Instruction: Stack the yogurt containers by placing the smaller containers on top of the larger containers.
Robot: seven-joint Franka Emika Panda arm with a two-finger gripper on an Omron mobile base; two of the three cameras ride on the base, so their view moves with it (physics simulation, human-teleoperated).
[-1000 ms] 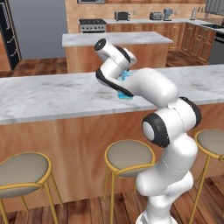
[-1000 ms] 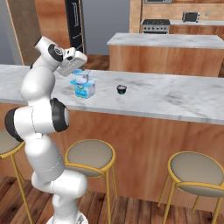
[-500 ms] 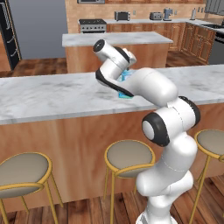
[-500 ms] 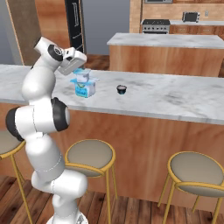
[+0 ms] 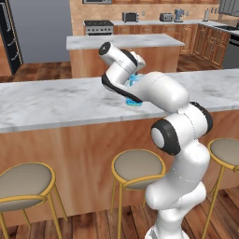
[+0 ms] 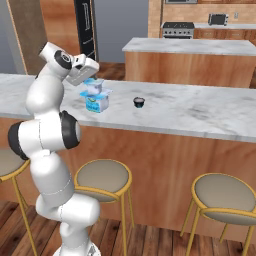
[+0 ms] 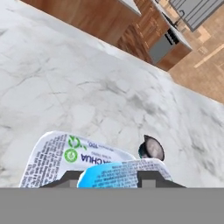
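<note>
A long desk [image 6: 200, 117] with a grey-veined white marble top and a wooden front runs across both base views. On it stands the larger yogurt cup [image 6: 96, 103], light blue with a green mark on its label, upright near the front edge. To its right, apart from it, sits a small dark bowl [image 6: 139, 102]. In the hand view the bowl lies just beyond the cup.

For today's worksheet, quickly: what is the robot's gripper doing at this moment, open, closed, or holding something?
Gripper: closed on the small yogurt cup, which sits on top of the larger yogurt cup on the marble counter.
</note>
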